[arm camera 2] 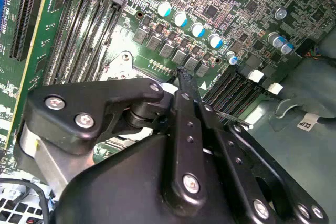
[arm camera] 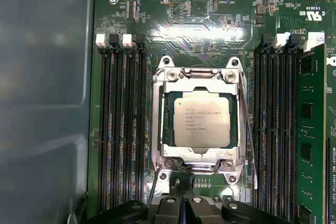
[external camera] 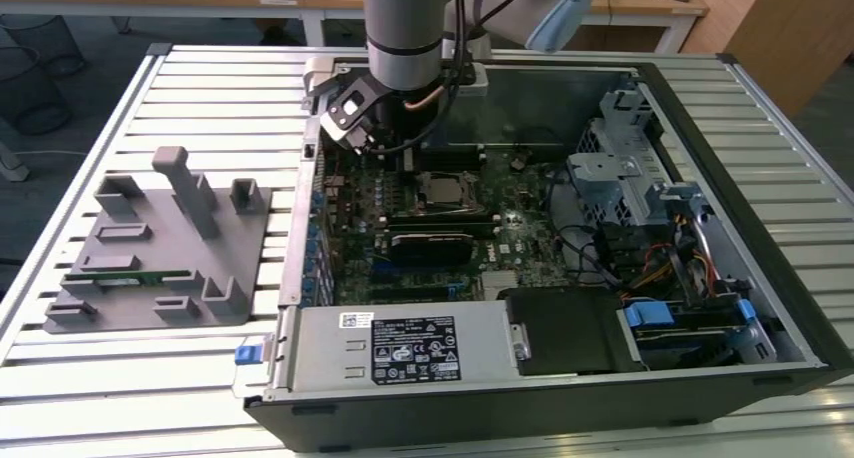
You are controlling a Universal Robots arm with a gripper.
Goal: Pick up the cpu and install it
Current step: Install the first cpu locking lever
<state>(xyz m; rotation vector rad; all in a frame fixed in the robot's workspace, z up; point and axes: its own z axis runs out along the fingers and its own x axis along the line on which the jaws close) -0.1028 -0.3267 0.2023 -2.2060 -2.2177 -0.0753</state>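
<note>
A: Exterior view first. Where's the cpu [external camera: 438, 189]?
B: Mid motherboard [external camera: 400, 218], inside the open computer case [external camera: 787, 308], sitting in the socket frame [external camera: 439, 174]. Gripper [external camera: 358, 130] reaches down just left of the frame, apart from the chip. Grey fixture tray [external camera: 154, 243] on the exterior view's left holds a green memory stick [external camera: 127, 276].
A: Second wrist view?
B: Black gripper [arm camera 2: 181, 74] linkage over the memory slots [arm camera 2: 86, 30]. Tips look pressed together, nothing pinched.
A: First wrist view?
B: The cpu [arm camera: 202, 123] lies flat and square in the socket frame [arm camera: 198, 121], dull silver top, thin green edge, small print. Gripper [arm camera: 181, 182] tips sit just beside the frame, not touching the chip.
A: Handling?
B: My guess: light, stiff, slick lid, fragile underside. Take it by two opposite edges, kept level.
</note>
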